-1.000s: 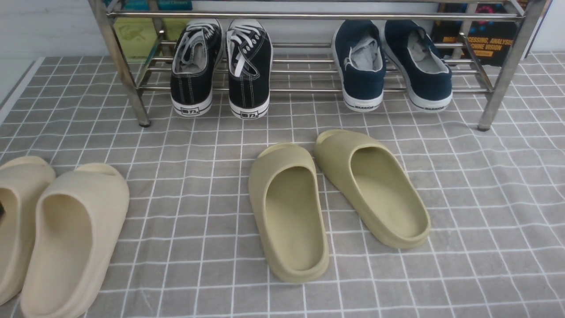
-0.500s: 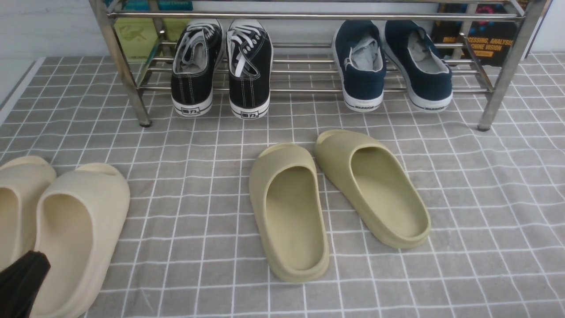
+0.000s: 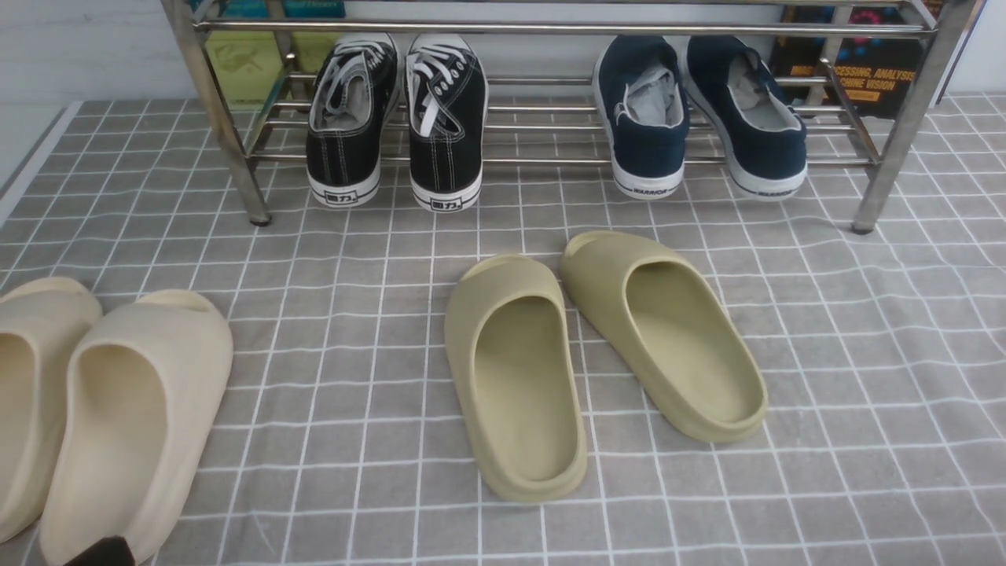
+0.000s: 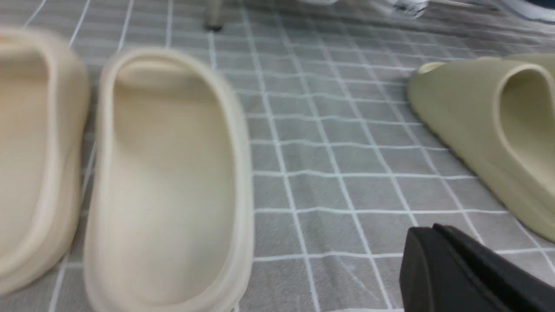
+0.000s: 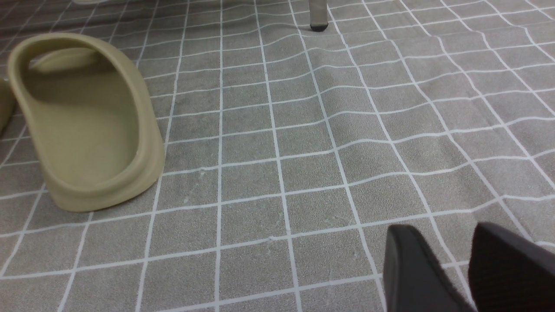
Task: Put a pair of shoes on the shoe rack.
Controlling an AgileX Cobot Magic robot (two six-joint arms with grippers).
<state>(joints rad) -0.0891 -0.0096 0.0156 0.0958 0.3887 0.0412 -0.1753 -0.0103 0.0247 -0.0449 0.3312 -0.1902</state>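
Observation:
The pair of shoes, two black canvas sneakers (image 3: 343, 118) (image 3: 446, 118) with white laces, stands side by side on the lower bars of the shoe rack (image 3: 550, 29), towards its left end, heels facing me. My left gripper (image 3: 98, 550) shows only as a dark tip at the bottom left of the front view, over the heel of a cream slide. In the left wrist view it (image 4: 427, 232) is shut and empty above the cloth. My right gripper (image 5: 438, 232) is open and empty above bare cloth; it is out of the front view.
Navy slip-on sneakers (image 3: 644, 118) (image 3: 747, 110) sit on the rack's right part. Two olive slides (image 3: 515, 377) (image 3: 668, 330) lie in the middle of the grey checked cloth (image 3: 864, 354). Two cream slides (image 3: 134, 417) (image 3: 23, 377) lie at the near left. Books stand behind the rack.
My left gripper has dropped back towards the bottom edge of the front view; only its tip still shows. The shoes and slides have not moved.

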